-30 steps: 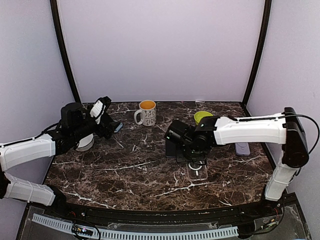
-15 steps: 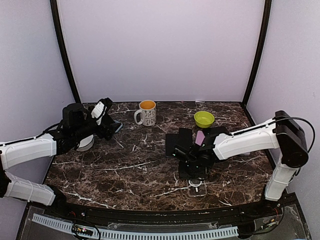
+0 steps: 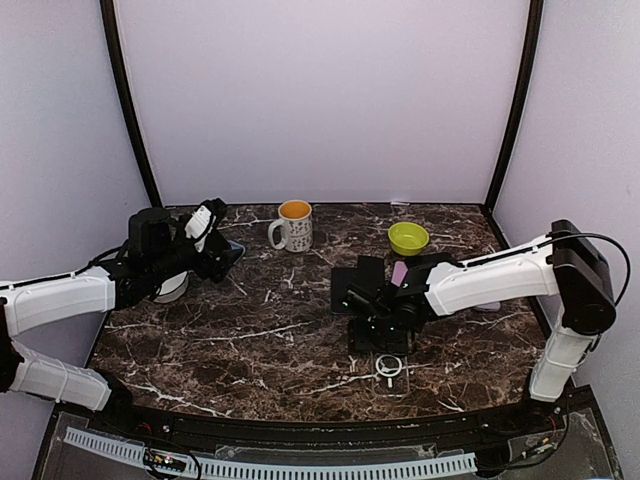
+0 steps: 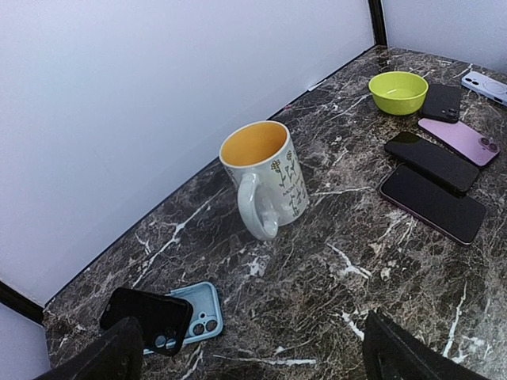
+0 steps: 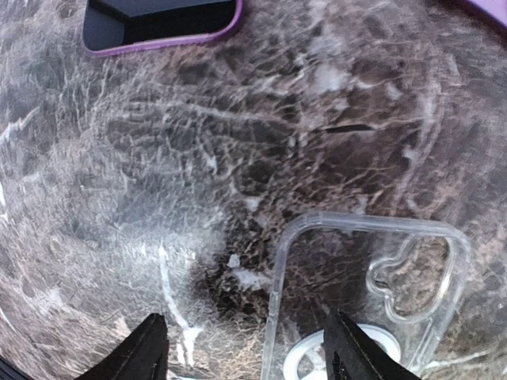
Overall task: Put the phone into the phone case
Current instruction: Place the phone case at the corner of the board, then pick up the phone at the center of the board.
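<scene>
Hovering over the clear case [image 5: 364,293], right hand [image 5: 245,332] wide and empty (left hand [image 4: 249,356], wide too, is far off); purple-rimmed phone [image 5: 158,20] lies beyond the case, lengthwise.

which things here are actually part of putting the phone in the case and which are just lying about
For the job:
- clear phone case
- purple-edged phone, the one nearest it
- right end effector, open over the case

Lying about:
- mug
- green bowl
- blue and black cases or phones
- other phones
</scene>
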Available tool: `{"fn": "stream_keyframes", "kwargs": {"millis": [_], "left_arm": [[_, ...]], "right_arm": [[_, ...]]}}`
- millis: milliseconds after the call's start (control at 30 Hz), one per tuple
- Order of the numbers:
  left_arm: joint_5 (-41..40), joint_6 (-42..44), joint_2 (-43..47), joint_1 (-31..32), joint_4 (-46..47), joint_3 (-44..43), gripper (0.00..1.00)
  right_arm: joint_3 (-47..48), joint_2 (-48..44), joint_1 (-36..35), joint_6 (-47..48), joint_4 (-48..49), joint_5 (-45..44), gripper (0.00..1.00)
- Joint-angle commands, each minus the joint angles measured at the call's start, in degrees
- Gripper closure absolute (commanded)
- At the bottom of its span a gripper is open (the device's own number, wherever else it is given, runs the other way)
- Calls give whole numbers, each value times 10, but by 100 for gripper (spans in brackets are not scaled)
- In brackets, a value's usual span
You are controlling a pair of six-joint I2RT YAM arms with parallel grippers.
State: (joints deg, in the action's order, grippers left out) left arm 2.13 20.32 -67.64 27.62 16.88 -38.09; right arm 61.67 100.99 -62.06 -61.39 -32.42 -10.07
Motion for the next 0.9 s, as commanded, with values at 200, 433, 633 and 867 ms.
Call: {"fn": "stream_keyframes", "kwargs": {"millis": [200, 433, 633, 867], "left_arm": [[15, -9, -8, 3, -6, -13, 1], [16, -12, -18, 3, -10, -15, 1], [14, -13, -23, 3, -18, -20, 1], [10, -14, -32, 3, -20, -21, 1]], "right_arm": [[51, -91, 76, 127, -50, -27, 20], [111, -68, 146, 210, -52, 8, 6], [179, 9, 205, 254, -55, 21, 1], [321, 136, 229, 298, -77, -11, 1]]}}
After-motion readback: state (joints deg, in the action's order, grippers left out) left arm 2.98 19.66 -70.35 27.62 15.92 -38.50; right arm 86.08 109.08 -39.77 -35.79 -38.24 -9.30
